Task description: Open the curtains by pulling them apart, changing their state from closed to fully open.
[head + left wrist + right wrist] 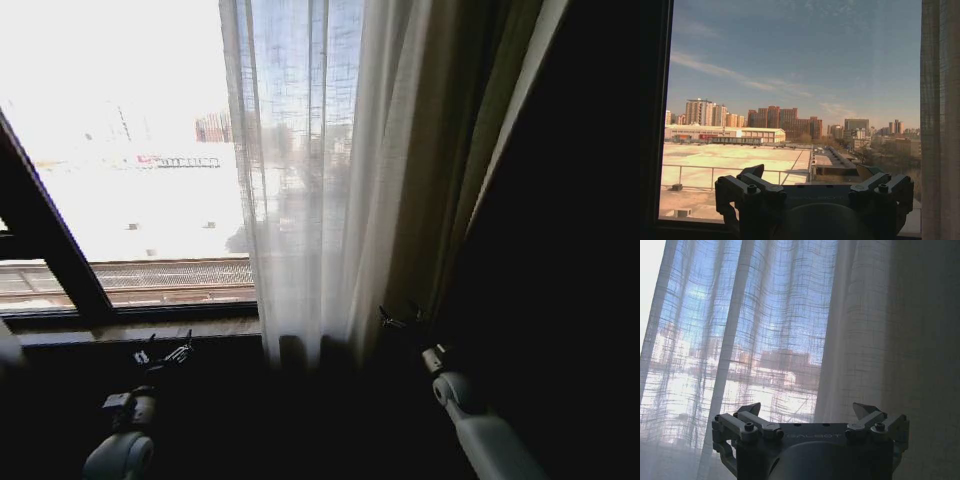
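Right tool [810, 412] open, facing curtains [320, 190].

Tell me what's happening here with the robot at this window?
The robot faces a window whose sheer curtain is gathered toward the right, leaving bare glass on the left. The right gripper sits low at the curtain's bunched folds, jaws open with the fabric just ahead and nothing between them. The left gripper is open too, low by the window sill in front of the uncovered pane, holding nothing.
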`<state>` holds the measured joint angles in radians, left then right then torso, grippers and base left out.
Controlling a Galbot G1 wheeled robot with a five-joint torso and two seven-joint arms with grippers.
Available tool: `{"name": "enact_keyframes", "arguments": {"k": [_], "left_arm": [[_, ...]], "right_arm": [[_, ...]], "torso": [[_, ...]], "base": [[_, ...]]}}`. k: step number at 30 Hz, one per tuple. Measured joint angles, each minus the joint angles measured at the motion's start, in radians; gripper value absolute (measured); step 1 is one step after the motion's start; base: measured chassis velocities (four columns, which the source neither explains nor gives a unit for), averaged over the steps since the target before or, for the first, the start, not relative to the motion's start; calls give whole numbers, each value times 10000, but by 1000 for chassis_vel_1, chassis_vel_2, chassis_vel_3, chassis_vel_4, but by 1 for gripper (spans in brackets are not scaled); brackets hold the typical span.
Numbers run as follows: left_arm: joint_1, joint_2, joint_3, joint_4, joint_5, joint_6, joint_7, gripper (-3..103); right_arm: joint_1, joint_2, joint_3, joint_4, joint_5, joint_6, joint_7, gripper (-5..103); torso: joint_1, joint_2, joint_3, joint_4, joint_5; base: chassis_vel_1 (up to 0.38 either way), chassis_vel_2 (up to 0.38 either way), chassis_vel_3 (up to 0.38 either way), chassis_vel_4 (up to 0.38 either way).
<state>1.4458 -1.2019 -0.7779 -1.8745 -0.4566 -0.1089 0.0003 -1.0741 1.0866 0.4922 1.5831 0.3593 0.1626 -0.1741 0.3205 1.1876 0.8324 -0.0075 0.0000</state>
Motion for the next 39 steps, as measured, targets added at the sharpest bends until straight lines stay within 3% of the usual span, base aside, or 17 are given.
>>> {"name": "enact_keyframes", "arguments": {"k": [17,27,29,35,39], "left_arm": [[0,0,0,0,0,0,0,100],[0,1,-1,0,0,0,-4,100],[0,2,-3,1,0,0,-10,100],[0,1,-3,0,1,0,-11,100],[0,-2,5,-1,0,0,-1,100]], "right_arm": [[-32,111,-166,-39,-155,13,-107,100],[112,216,-400,-186,33,379,-65,100],[209,252,-440,-255,-157,440,-79,100],[593,365,-645,-595,-533,464,306,100],[1031,457,-808,-1166,-703,464,737,100]], "torso": [[0,0,0,1,1],[0,0,0,3,1],[0,0,-1,4,-12],[1,0,0,4,0],[1,-1,1,-8,9]], "base": [[355,359,-350,-349],[320,334,-336,-324],[197,152,-164,-186],[46,31,-37,-31],[-39,-44,44,38]]}}
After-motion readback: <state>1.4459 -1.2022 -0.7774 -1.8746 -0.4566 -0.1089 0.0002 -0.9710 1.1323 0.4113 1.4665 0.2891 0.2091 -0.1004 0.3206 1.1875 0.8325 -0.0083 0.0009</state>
